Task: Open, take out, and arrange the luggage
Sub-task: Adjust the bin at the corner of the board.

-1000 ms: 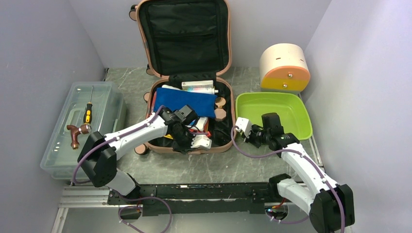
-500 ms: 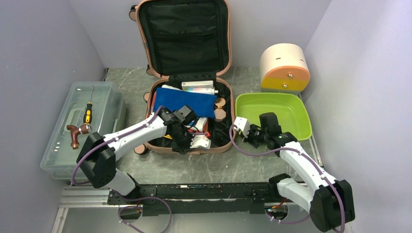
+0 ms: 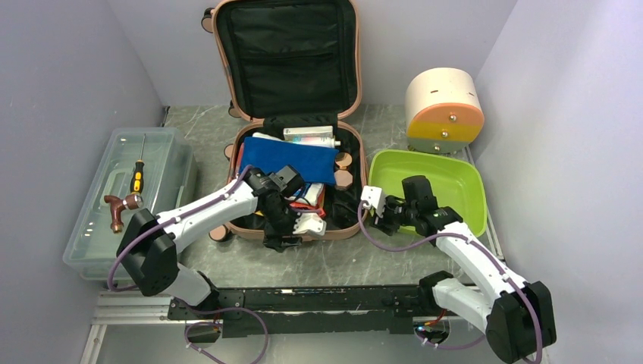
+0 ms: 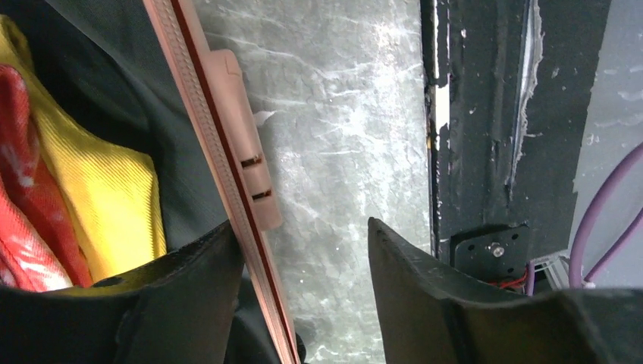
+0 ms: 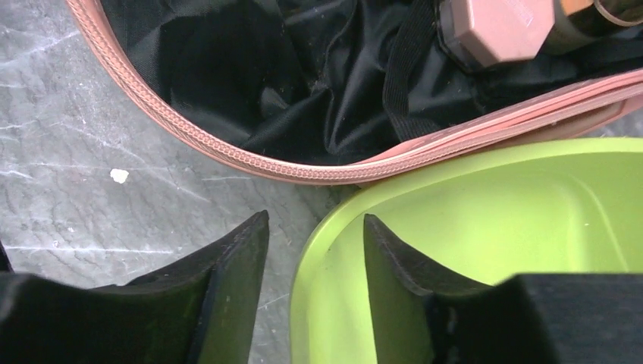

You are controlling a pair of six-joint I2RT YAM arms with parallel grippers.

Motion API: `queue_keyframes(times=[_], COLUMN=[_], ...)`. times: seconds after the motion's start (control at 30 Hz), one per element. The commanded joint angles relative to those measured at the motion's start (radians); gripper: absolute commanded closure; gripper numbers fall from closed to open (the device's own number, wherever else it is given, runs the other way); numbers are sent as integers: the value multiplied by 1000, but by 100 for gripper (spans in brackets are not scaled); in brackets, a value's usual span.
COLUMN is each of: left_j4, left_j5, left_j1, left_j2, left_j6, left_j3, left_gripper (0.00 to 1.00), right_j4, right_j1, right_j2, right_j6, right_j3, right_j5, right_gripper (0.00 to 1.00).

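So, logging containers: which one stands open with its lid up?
The salmon-pink luggage, lid propped upright showing black lining; the clear bin is shut, and the green tray has no lid.

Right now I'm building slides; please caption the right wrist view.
Open right gripper poised over a corner of the lime-green tray, beside the salmon-pink zipper edge of the luggage.

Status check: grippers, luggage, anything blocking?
Left gripper open, straddling luggage near rim. Right gripper open over green tray rim. Luggage lid up, contents inside. Nothing blocking.
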Motion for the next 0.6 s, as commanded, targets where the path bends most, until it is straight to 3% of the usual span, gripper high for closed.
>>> queue_keyframes(times=[0.0,0.17,0.23,0.27,0.57], left_j4=[-123,-188,-206,-213,-163], left_j5=[12,-10,0,6,21], left_j1=[-3,20,39,51,75], left_j2=[-55,-112,-126,-130,-92], left_j6=[16,45,50,52,35], left_j3=[53,157,212,240,327], left_gripper=[34,18,3,1,1], right_j4=[-2,-64,-92,-109,-462], right_j1=[4,4,4,3,-18], right_j2=[-48,-108,-136,-149,-165], right_j6=[-32,-87,-113,-132,-367], right_j3=[59,97,108,113,147], right_j5=[-48,6,41,59,234], right_gripper=[45,34,32,31,30])
